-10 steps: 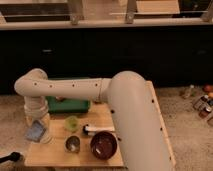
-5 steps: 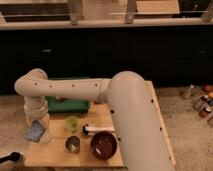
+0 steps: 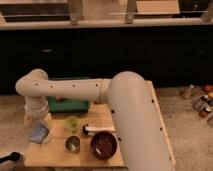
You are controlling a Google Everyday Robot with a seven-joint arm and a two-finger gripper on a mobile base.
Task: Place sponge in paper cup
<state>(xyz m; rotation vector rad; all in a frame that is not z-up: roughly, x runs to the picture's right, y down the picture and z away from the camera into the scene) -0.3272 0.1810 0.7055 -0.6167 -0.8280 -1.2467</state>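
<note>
The light-blue sponge (image 3: 38, 133) hangs tilted at the left edge of the wooden table (image 3: 60, 156). My gripper (image 3: 39, 136) is at the end of the white arm (image 3: 75, 89), which reaches in from the right and bends down at the far left. The gripper is shut on the sponge, with a pale finger on each side. Two small cups stand to the right of the sponge: a green one (image 3: 71, 122) and a pale grey one (image 3: 72, 144). I cannot tell which of them is the paper cup. The sponge is apart from both.
A green tray (image 3: 70, 104) lies at the back of the table, partly behind the arm. A dark red bowl (image 3: 103, 145) stands front centre, with a white object (image 3: 93, 129) just behind it. Bottles (image 3: 202, 102) stand on the floor at right. A dark object (image 3: 10, 158) lies at bottom left.
</note>
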